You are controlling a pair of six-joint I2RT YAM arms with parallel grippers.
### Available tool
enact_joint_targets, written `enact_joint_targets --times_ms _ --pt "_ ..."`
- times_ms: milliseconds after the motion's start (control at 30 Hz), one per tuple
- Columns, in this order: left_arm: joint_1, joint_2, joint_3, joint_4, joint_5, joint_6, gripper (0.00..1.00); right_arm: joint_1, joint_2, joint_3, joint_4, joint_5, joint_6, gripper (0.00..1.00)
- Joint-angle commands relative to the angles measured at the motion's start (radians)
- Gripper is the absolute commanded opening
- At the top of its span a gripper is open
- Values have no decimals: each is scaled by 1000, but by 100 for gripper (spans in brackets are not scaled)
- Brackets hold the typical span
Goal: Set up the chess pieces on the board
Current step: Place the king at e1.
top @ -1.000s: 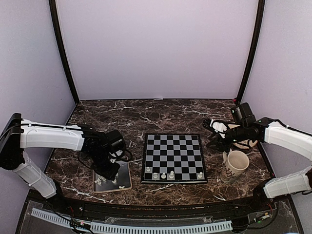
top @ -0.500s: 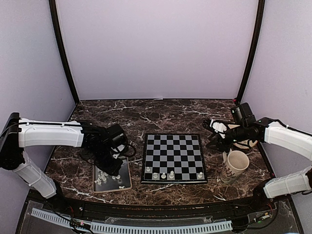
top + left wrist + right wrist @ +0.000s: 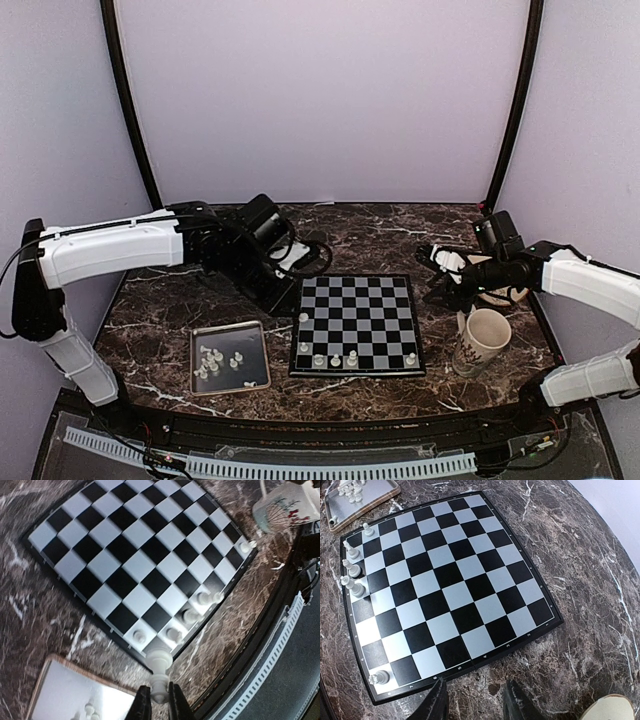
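Left fingers point(image 3: 144, 704): clamped on the narrow end of one piece point(image 3: 159, 672), its wide round foot pointing away from them. In the top view the piece hangs over the board point(image 3: 360, 312) near its 8 o'clock edge and is not yet set down. Right fingers point(image 3: 438, 702): apart and empty, hovering just off the board's 3 o'clock edge.

Placed pieces point(image 3: 335, 358): five by my count along the 6 o'clock edge, four toward 7 o'clock and one at the 5 o'clock corner. Tray point(image 3: 256, 372) on the desk point(image 3: 330, 235) at the board's 8 o'clock, with spare pieces point(image 3: 212, 362) in it. Mug point(image 3: 482, 340) at 4 o'clock.

Risks (judgement):
- The grip is small and the piece looks smooth, so it may twist or pop out.
- Released too high, it could topple, and its round profile would let it roll.
- Its neighbours stand close, so descending fingers could knock them.

Materials:
- Pieces: whitish, translucent, turned shapes.
- Board: flat, glossy black and light-grey squares with a thin dark border.
- Desk: dark marble pattern with white veins.
- Tray: shallow, mirror-like metal.
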Motion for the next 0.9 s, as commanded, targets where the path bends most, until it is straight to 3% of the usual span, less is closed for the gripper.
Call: enact_joint_targets --times_ms 0,300,867 --pt "-61 84 125 95 62 140 4 -7 13 -7 41 42 18 38" --pt "-165 329 390 9 -18 323 5 -34 20 -14 104 188 65 37" --pt "-283 526 514 -80 -169 479 5 -47 22 -20 135 236 86 38"
